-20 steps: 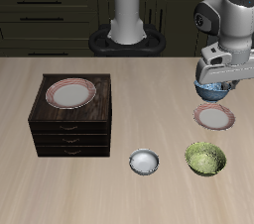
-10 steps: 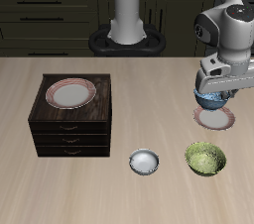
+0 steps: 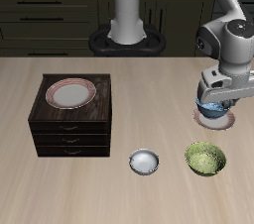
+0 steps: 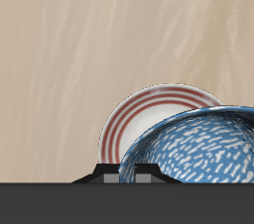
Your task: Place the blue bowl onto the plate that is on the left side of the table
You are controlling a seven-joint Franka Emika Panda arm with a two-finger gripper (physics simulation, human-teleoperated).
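Note:
The blue bowl (image 3: 210,106), mottled blue and white, hangs just above the red-rimmed plate (image 3: 215,120) on the table, held by my gripper (image 3: 212,99), which is shut on its rim. In the wrist view the blue bowl (image 4: 198,149) fills the lower right of the frame close to the camera, and the plate (image 4: 139,119) with red rings lies right beneath and behind it. My fingers are mostly hidden by the bowl and the gripper body.
A dark wooden cabinet (image 3: 69,119) carries a second red-rimmed plate (image 3: 70,93) on its top. A white-grey bowl (image 3: 144,162) and a green-yellow bowl (image 3: 205,158) sit near the table's front edge, the green one close to the target plate.
My gripper has come down with the blue bowl, moving slightly toward the table's front edge, and the bowl now overlaps the plate.

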